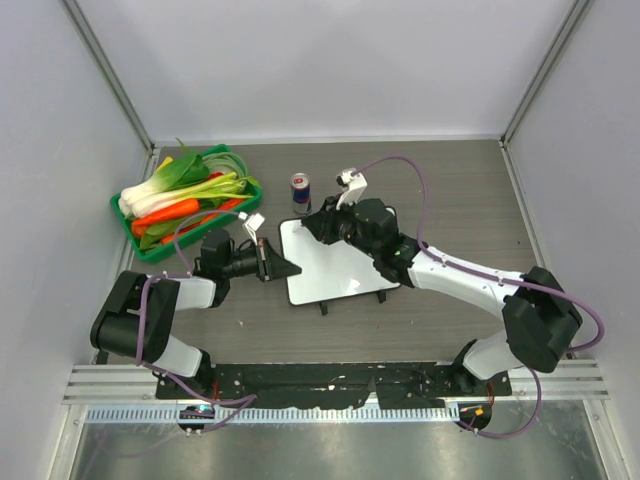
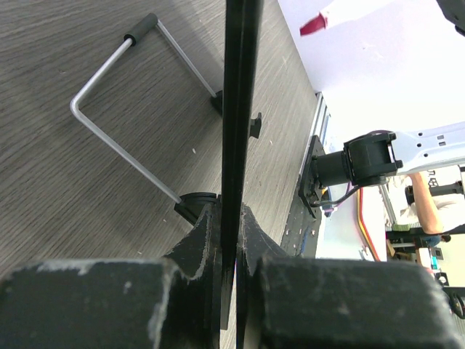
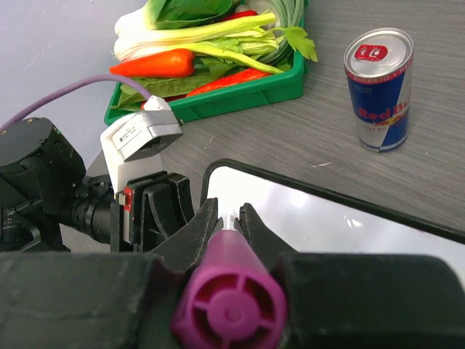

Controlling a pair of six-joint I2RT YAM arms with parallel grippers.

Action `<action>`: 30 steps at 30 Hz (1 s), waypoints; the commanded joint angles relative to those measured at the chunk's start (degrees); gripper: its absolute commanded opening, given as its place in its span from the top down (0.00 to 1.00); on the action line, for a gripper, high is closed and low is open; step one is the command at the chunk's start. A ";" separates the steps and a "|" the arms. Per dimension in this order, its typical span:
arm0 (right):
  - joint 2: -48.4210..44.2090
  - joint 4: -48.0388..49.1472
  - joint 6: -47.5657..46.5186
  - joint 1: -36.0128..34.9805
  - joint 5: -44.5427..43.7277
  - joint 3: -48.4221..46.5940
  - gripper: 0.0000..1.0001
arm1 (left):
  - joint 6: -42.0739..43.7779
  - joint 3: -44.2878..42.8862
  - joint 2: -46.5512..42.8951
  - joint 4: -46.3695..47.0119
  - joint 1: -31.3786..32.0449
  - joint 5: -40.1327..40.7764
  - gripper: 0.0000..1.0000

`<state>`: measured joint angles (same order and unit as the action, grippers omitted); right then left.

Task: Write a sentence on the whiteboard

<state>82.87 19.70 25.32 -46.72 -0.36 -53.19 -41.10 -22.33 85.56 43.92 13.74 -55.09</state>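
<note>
The whiteboard [image 1: 340, 268] lies in the middle of the table, raised on a wire stand [image 2: 123, 145]. My left gripper [image 1: 285, 268] is shut on its left edge, which the left wrist view shows as a thin dark strip [image 2: 240, 109] pinched between the fingers [image 2: 200, 236]. My right gripper [image 3: 229, 214] is shut on a magenta marker [image 3: 227, 305] and hovers over the board's far left corner [image 3: 218, 171]. The marker's pink tip [image 2: 314, 25] shows in the left wrist view. No sentence shows on the white surface [image 3: 341, 218] that I can see.
A green tray [image 1: 135, 238] of vegetables sits at the far left, close behind my left arm. A Red Bull can [image 1: 300, 187] stands upright just beyond the board's far edge, also seen from the right wrist as a can [image 3: 378, 91]. Walls enclose the table on three sides.
</note>
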 commanded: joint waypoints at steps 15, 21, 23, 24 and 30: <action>3.87 4.99 -0.97 -0.92 -1.92 -3.41 0.99 | 2.17 -0.70 1.72 -3.14 -0.20 3.59 1.00; 4.76 4.29 -1.24 -1.00 -2.72 -3.24 0.99 | 2.17 -0.70 1.72 -3.14 -0.20 3.50 1.00; 4.93 3.94 -1.50 -0.92 -3.42 -3.24 0.99 | 2.17 -0.70 1.72 -3.14 -0.20 3.41 1.00; 4.93 3.76 -1.68 -0.92 -3.59 -3.24 0.99 | 2.17 -0.70 1.72 -3.14 -0.20 3.50 1.00; 4.23 2.71 -2.29 -0.92 -5.09 -2.97 0.99 | 2.17 -0.79 1.89 -3.14 -0.20 3.50 1.00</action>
<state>86.94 22.33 25.15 -47.44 -2.24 -54.26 -41.36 -22.50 86.26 43.90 13.74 -55.27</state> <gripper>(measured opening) 0.201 0.071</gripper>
